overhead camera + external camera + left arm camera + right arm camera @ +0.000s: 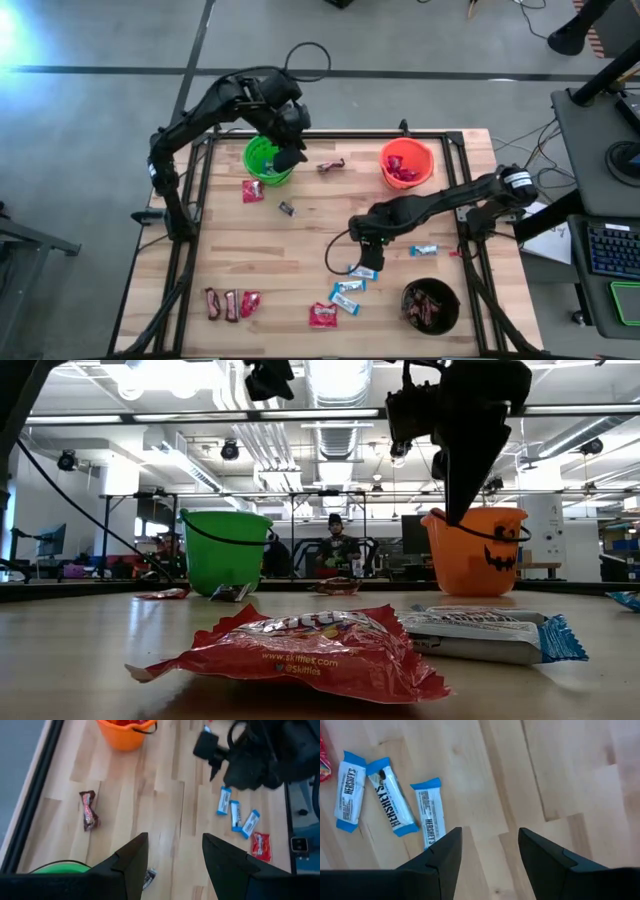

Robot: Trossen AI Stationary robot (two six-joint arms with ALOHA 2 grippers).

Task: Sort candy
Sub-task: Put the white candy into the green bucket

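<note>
Candy lies scattered on the wooden table (300, 240). Three light-blue-and-white bars (392, 797) lie side by side near the front middle. My right gripper (490, 850) hovers open just above them, the nearest bar (431, 815) beside one finger. My left gripper (172, 865) hangs open, raised over the table beside the green bucket (265, 160), with nothing between its fingers. Below it lie a dark brown bar (88, 816) and a smaller dark sweet (148, 879). Red packets (253, 191) (322, 316) lie flat on the wood.
An orange bucket (407, 165) with red packets stands at the far right, and a black bucket (430, 305) with dark bars at the near right. Two brown bars and a red packet (230, 304) lie near left. Another blue bar (424, 250) lies right of my right gripper.
</note>
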